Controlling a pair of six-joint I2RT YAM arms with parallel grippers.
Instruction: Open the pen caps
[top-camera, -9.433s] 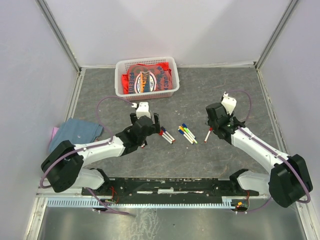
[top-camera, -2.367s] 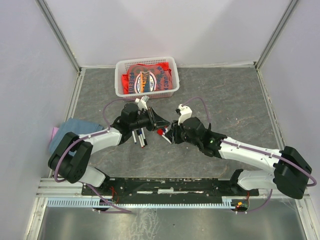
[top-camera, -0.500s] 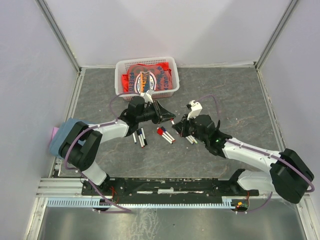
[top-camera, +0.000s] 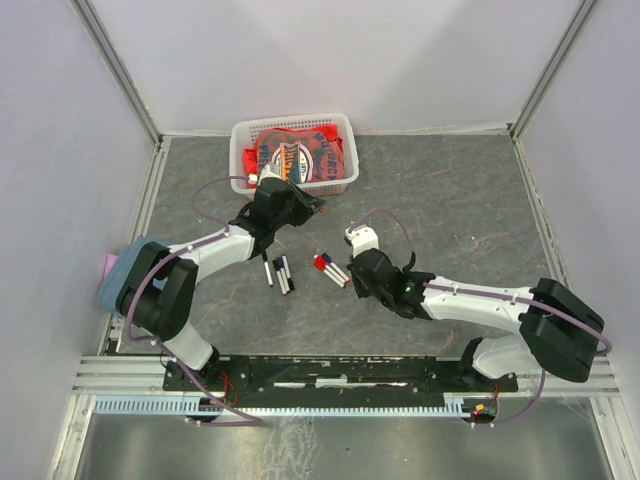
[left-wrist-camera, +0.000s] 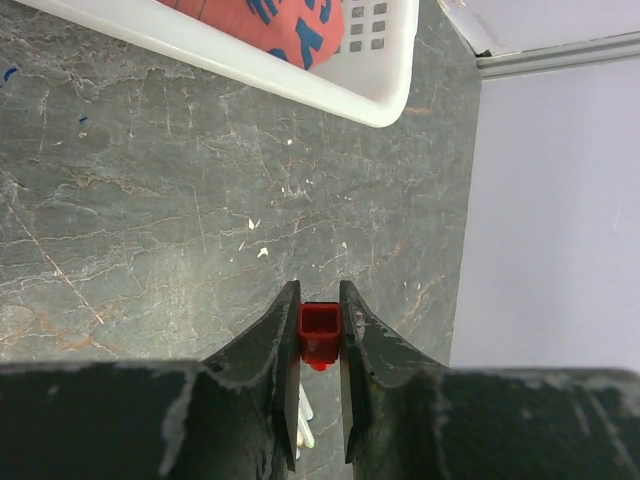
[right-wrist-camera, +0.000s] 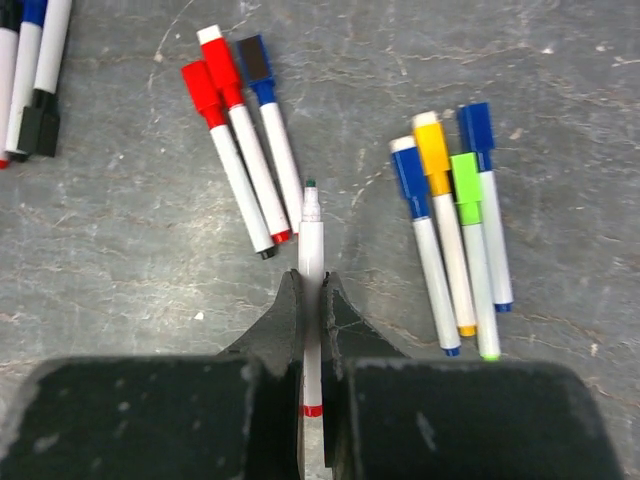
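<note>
Left end effector (left-wrist-camera: 319, 297) (pinching red cap (left-wrist-camera: 320, 334)) retreated.

Dark grey veined tabletop (top-camera: 450, 190) beneath the jaws of the left gripper (left-wrist-camera: 319, 300), plain pale lilac walls (top-camera: 350, 50) beyond and to both sides of them, aluminium corner strips (top-camera: 118, 70), even diffuse light, soft shadows

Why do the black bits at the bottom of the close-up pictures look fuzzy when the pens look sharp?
Right wrist view: the right gripper is close to the lens, so its base blurs, while the pen it holds and the table are crisp. Left wrist view: the same, with a fuzzy base on the left gripper and a sharp red cap. Top view: even light, faint shadows, no glare.
</note>
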